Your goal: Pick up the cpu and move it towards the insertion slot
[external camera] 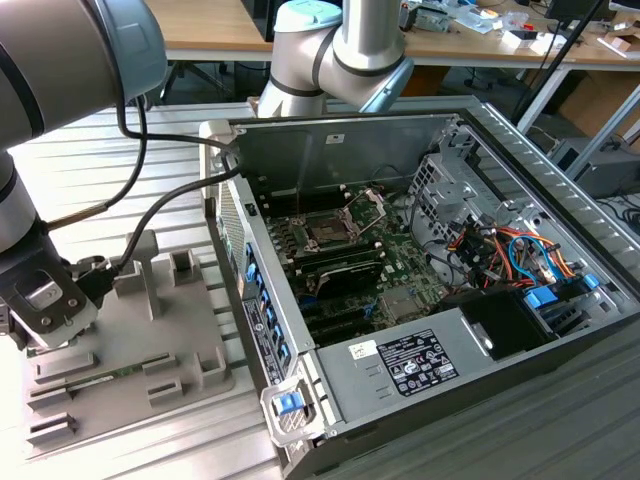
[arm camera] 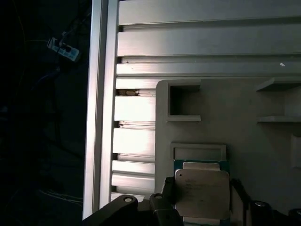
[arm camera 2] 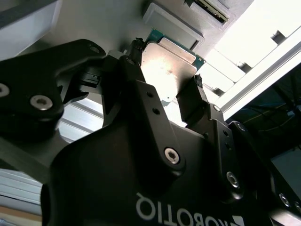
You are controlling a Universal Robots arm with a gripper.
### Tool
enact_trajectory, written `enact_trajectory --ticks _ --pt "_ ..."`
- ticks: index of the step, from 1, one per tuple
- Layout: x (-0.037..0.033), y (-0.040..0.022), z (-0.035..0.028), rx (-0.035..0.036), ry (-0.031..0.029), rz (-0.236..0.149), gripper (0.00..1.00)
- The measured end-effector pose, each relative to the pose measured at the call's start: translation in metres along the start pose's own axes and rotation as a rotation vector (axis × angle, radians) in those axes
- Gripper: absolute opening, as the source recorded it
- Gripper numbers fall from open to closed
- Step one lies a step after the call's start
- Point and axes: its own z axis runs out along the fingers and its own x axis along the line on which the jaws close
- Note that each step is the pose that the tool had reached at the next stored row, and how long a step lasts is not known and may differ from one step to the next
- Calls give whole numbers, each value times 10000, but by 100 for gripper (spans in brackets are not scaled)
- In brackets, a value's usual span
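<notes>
The cpu [arm camera: 202, 195] [arm camera 2: 170, 63], a small square chip with a pale silver top and green rim, sits between my gripper's [arm camera: 202, 187] [arm camera 2: 167, 68] two black fingers just over the grey tray [arm camera: 235, 103] [external camera: 160, 340]. Both wrist views show a fingertip against each of two opposite edges of the chip. In the exterior view the gripper [external camera: 45, 305] hangs over the tray's end at the exterior view's left. The insertion slot [external camera: 330, 232], a dark square socket with its metal plate hinged up, lies on the green motherboard inside the open computer case, well to the exterior view's right.
The open case's near wall [external camera: 250, 300] stands between tray and motherboard. A thin green memory stick [external camera: 100, 377] lies in the tray. The tray rests on a ribbed aluminium table [arm camera: 136, 141] whose edge [arm camera: 99, 117] runs close by. Black cables [external camera: 170, 190] hang from the arm.
</notes>
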Motion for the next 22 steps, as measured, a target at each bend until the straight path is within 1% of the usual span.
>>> enact_trajectory --ticks 8,22 --pt "0 2 -75 0 0 0 55" --pt "0 5 -159 1 1 0 55"
